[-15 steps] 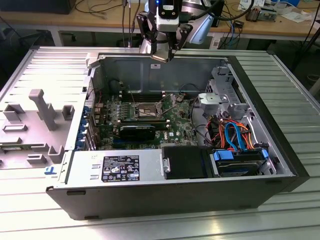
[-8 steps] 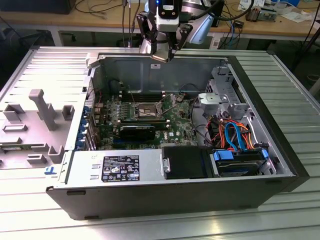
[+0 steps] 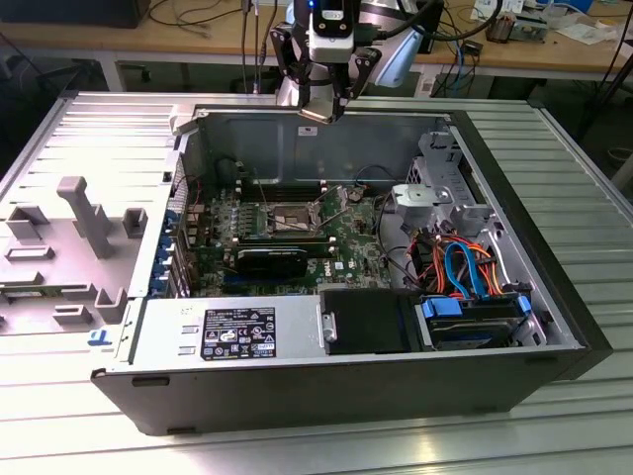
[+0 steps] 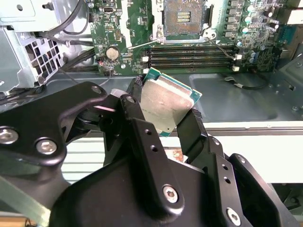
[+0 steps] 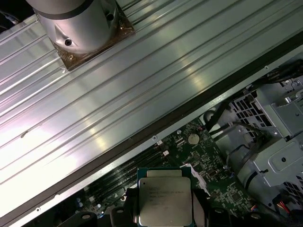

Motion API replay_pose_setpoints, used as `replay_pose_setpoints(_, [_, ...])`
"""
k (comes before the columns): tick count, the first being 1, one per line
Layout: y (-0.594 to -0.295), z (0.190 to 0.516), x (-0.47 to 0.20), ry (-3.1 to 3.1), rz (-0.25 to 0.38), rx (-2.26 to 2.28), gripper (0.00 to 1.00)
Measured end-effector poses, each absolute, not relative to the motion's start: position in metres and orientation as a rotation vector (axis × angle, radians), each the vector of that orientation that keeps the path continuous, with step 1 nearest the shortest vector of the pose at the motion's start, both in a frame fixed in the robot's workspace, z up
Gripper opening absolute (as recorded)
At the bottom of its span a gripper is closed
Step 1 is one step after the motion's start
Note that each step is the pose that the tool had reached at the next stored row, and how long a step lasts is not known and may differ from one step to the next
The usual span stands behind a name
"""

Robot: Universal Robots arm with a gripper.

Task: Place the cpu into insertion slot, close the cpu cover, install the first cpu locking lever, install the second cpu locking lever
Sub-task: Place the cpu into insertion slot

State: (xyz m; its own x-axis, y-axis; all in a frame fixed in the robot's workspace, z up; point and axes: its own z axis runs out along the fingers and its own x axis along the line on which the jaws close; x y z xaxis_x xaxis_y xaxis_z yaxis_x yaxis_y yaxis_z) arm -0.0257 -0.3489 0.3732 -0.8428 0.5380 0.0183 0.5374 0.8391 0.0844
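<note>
Clamping the cpu by its edges, the pincer hangs well apart from the insertion slot.

No wording can be read with any certainty. A black label with rows of white print and small symbols lies on the silver power supply, which sits along the near edge of the computer case, toward the exterior view's left. Its characters are too small to make out. Near the power supply's far corner on that side there is a faint scrawled mark, also illegible. In the first wrist view the cpu carries a few lines of fine dark print across its metal top, too fine to read. The green motherboard bears tiny white markings, equally unreadable.
</note>
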Motion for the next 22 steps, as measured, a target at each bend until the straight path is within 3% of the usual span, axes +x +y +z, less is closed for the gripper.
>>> replay_pose_setpoints(22, [-0.3489, 0.3724, -0.0269, 2.958, 0.134, 1.019, 0.55])
